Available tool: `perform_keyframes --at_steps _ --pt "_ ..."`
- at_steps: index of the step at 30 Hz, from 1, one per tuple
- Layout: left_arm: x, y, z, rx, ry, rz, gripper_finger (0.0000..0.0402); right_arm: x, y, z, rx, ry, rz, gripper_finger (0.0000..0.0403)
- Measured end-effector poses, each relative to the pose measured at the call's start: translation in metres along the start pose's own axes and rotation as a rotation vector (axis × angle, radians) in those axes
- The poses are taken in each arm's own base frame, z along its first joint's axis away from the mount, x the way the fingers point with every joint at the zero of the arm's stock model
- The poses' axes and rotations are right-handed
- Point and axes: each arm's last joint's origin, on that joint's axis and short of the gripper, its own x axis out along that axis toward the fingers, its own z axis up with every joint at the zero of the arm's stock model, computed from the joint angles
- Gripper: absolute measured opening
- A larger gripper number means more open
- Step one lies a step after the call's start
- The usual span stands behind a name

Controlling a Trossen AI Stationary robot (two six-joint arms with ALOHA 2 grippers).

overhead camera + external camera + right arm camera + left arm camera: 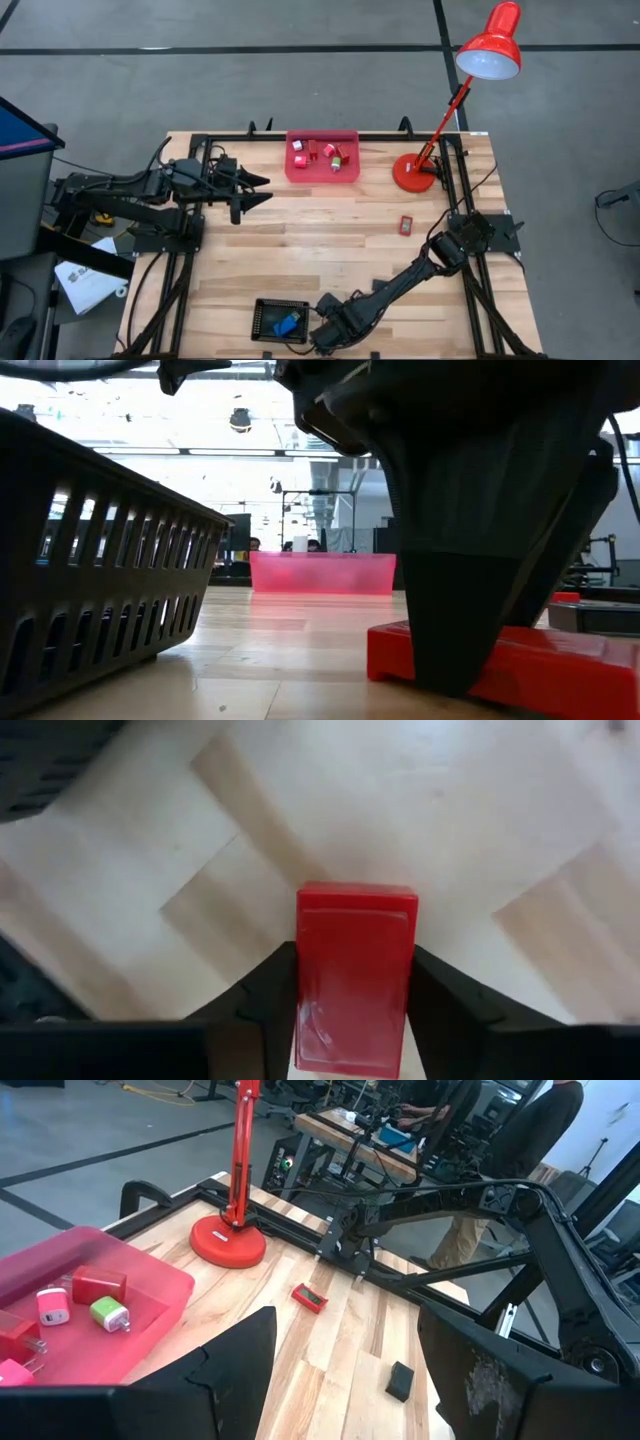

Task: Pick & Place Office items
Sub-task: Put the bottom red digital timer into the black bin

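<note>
My right gripper (325, 340) is down at the table's near edge, beside the black basket (280, 320), and is shut on a red block (355, 975). A blue block (287, 323) lies in the basket. My left gripper (262, 190) hovers open over the table's far left, near the pink tray (322, 172). The tray holds several red, white and green pieces (95, 1295). A small red piece (406, 224) lies on the wood toward the right. In the left wrist view a black rectangle (400, 1380) also lies on the table. My right gripper pinches the red block between its two fingers, one finger (270, 995) on each long side (308, 990) of the block. It comes from above, pointing down. In the low view the block (545, 665) lies flat on the table under the finger (450, 620).
The red desk lamp stands with its base (412, 172) at the far right, its head reaching beyond the table. The black frame rails (455, 200) run along the table's sides. The basket wall (90, 600) stands close beside my right gripper. Bare wood lies in the table's middle.
</note>
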Motion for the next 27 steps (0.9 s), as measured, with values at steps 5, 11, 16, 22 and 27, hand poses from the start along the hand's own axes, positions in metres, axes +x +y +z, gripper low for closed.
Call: perform_keyframes --at_steps 5,11,16,22,27 --pt "0.000 0.000 0.000 0.003 0.000 0.000 0.0241 -0.011 -0.006 0.010 0.023 -0.031 -0.011 0.0163" --pt "0.000 0.000 0.000 0.012 0.002 0.001 0.0241 -0.061 -0.005 0.022 0.051 -0.131 0.122 0.0155" --pt "-0.001 0.001 -0.002 0.058 0.024 0.011 0.0241 -0.109 -0.006 0.032 0.097 -0.245 0.277 0.0154" --pt "-0.007 0.006 -0.007 0.104 0.077 0.055 0.0241 -0.128 0.004 0.048 0.142 -0.362 0.471 0.0158" --pt "-0.017 0.009 -0.010 0.110 0.118 0.075 0.0241 -0.094 0.012 0.059 0.139 -0.333 0.463 0.0159"
